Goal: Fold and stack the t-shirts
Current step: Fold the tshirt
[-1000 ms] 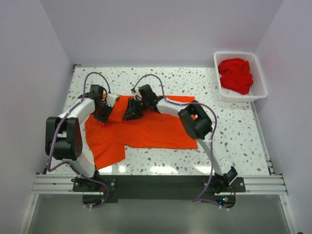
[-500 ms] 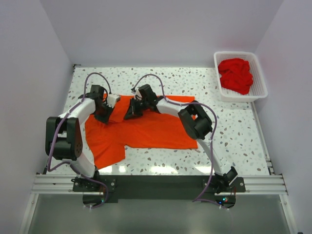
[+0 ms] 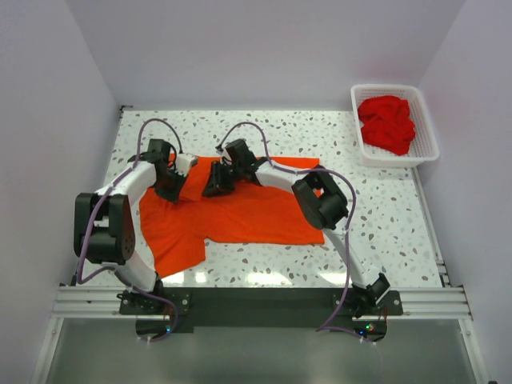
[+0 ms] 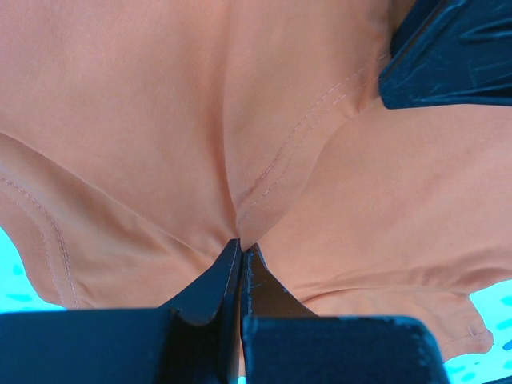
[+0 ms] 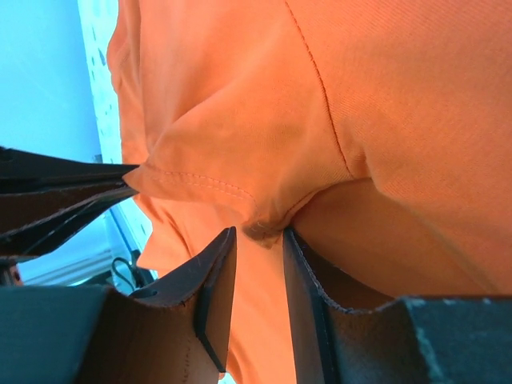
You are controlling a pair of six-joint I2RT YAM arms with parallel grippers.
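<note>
The left arm rises from its base at the near edge, bends at the elbow by the left wall and reaches inward, its wrist tipped down so the left gripper (image 3: 170, 189) meets the cloth; the right arm leans in from its base, elbow over the shirt's right half, with the forearm running leftward and the right gripper (image 3: 214, 186) also pointed down, near the left one; the left wrist view shows the left gripper's (image 4: 240, 248) jaws pressed all but together on a pinched ridge of orange cloth beside a stitched seam; the right wrist view shows the right gripper's (image 5: 258, 234) jaws a narrow gap apart, with a dark pucker of the same cloth drawn in between their tips; the orange t-shirt (image 3: 248, 214) lies spread on the speckled table (image 3: 384, 216), long axis running left to right, one sleeve jutting toward the near edge at its left end and a straight edge at its right; the deeper red t-shirts (image 3: 387, 124) sit crumpled in the white basket (image 3: 396, 161) at the far right corner, well apart.
</note>
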